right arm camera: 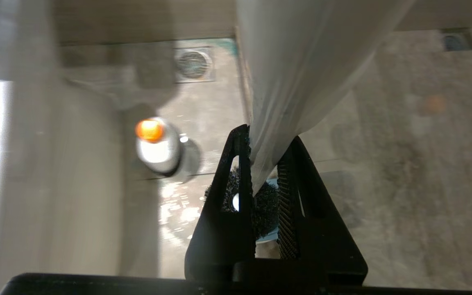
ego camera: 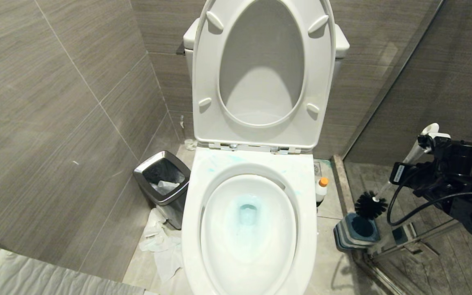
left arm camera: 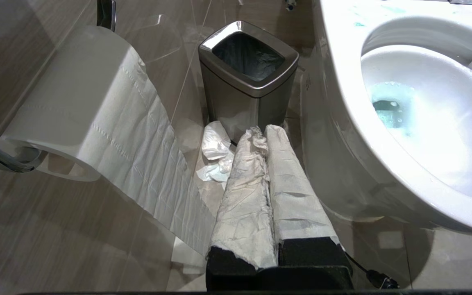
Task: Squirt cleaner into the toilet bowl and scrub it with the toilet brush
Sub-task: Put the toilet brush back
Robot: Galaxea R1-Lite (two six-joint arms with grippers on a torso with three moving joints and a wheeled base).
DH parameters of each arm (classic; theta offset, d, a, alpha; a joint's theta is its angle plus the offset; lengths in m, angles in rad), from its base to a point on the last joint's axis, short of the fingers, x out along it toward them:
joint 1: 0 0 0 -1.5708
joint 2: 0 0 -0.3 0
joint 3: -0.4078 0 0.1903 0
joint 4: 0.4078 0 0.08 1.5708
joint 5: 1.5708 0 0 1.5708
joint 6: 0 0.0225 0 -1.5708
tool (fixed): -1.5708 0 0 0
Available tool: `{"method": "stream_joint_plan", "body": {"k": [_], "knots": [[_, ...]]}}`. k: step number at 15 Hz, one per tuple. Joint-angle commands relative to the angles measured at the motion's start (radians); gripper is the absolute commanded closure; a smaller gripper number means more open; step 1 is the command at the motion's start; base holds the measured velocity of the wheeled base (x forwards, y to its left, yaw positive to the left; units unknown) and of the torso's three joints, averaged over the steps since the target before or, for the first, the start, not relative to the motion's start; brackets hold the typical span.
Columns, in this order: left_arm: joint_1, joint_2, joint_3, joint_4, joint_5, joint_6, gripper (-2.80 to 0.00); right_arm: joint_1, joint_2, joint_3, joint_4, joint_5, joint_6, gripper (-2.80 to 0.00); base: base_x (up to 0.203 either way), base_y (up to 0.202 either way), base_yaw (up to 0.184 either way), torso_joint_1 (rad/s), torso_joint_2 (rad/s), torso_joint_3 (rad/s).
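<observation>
Now I have the toilet brush [ego camera: 400, 172] lifted just clear of its holder [ego camera: 357, 232], on my right.

Nearest me, the toilet bowl [ego camera: 248, 229] stands open, seat up, blue cleaner pooled at its drain, so squirting looks done. Right gripper [right arm camera: 264, 180] has its jaws nearly closed, pinching the white handle high up, bristles hanging above the holder. Left gripper [left arm camera: 262, 135], paper-wrapped, jaws together and empty, waits by the toilet paper roll. Farther back, the cleaner [ego camera: 322, 189] stands on the floor beside the bowl.
</observation>
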Motion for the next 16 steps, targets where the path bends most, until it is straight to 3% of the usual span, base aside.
{"method": "stream_joint_plan", "body": {"k": [1, 10, 16], "knots": [[0.001, 0.001, 0.008, 0.000, 0.001, -0.001, 0.00, -0.025, 0.076, 0.024, -0.044, 0.000, -0.007, 0.00, 0.000, 0.000, 0.000, 0.000, 0.00, 0.000], [0.001, 0.001, 0.008, 0.000, 0.001, -0.001, 0.00, -0.074, 0.344, 0.034, -0.307, -0.001, -0.053, 0.00, 0.000, 0.000, 0.000, 0.000, 0.00, 0.000], [0.001, 0.001, 0.008, 0.000, 0.001, -0.001, 0.00, -0.077, 0.457, -0.023, -0.389, -0.001, -0.057, 0.00, 0.000, 0.000, 0.000, 0.000, 0.00, 0.000]]}}
